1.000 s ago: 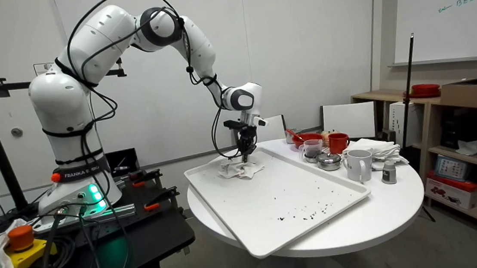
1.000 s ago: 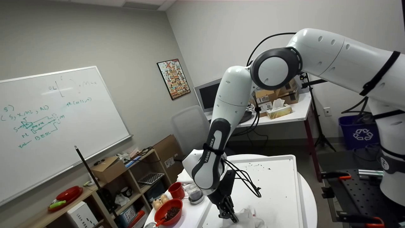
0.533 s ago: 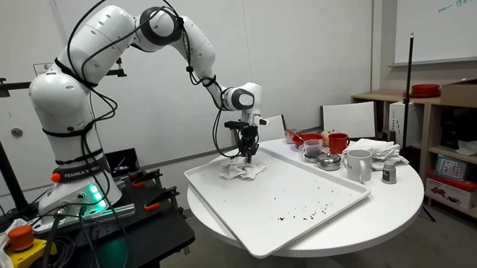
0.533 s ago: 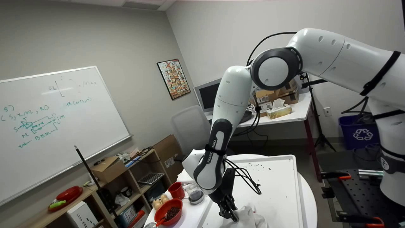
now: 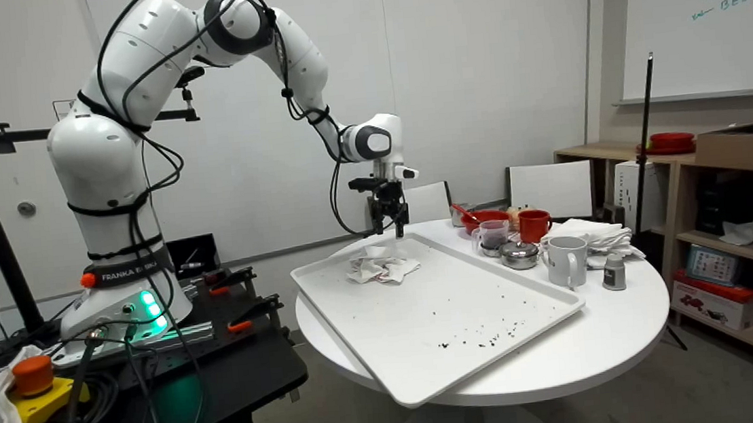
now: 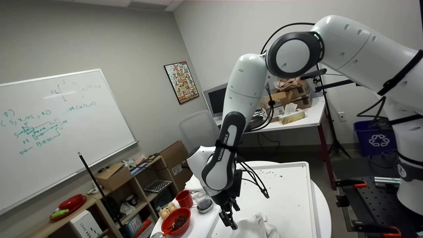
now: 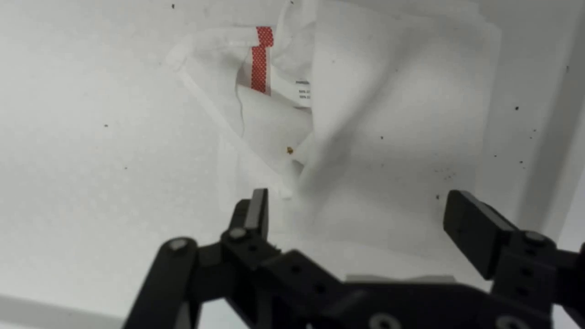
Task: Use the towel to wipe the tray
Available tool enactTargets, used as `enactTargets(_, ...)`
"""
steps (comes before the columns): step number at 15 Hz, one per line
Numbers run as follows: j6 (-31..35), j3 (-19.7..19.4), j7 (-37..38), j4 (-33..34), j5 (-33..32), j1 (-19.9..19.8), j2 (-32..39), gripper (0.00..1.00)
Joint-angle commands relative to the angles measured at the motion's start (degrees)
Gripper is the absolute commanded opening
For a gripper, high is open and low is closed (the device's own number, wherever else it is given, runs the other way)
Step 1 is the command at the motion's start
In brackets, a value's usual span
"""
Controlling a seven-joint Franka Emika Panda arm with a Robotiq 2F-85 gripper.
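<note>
Round white counter (image 5: 609,337) sits under the pincer (image 5: 389,231) and carries the tray (image 5: 394,332). Tray's long axis runs away from the pincer: it hovers over one end, the opposite end is well off. The towel (image 7: 347,109) lies loose on the tray, below the pincer and mostly ahead of its fingers (image 7: 473,228), up-frame in the wrist view. Pincer is spread wide with nothing between; in an exterior view the fingertips (image 5: 399,232) hang clear of the towel. My read: step in hand is backing off after letting go of the towel, wipe unfinished. Next move wants a further rise away, leaving the towel on the tray. Towel's crumpled, so no clean long axis; the raised fold runs away from the pincer, crosswise to the finger-to-finger line, and a corner (image 7: 176,59) points sideways past one finger. The red stripe (image 7: 259,68) runs about the same way. Smallest: dark crumbs (image 5: 481,345), thickest at the tray end farthest from the pincer.
</note>
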Motion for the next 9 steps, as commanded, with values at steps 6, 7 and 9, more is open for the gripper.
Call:
enactTargets(6,2.46,2.11,1.10,-9.84,-0.60,1.23,-12.59,1.00)
enactTargets(7,2.00,2.33,1.18,-10.67,-0.43,1.15,-14.05,1.00)
enactTargets(9,0.36,2.73,1.47,-11.66,0.54,0.70,-16.61,1.00)
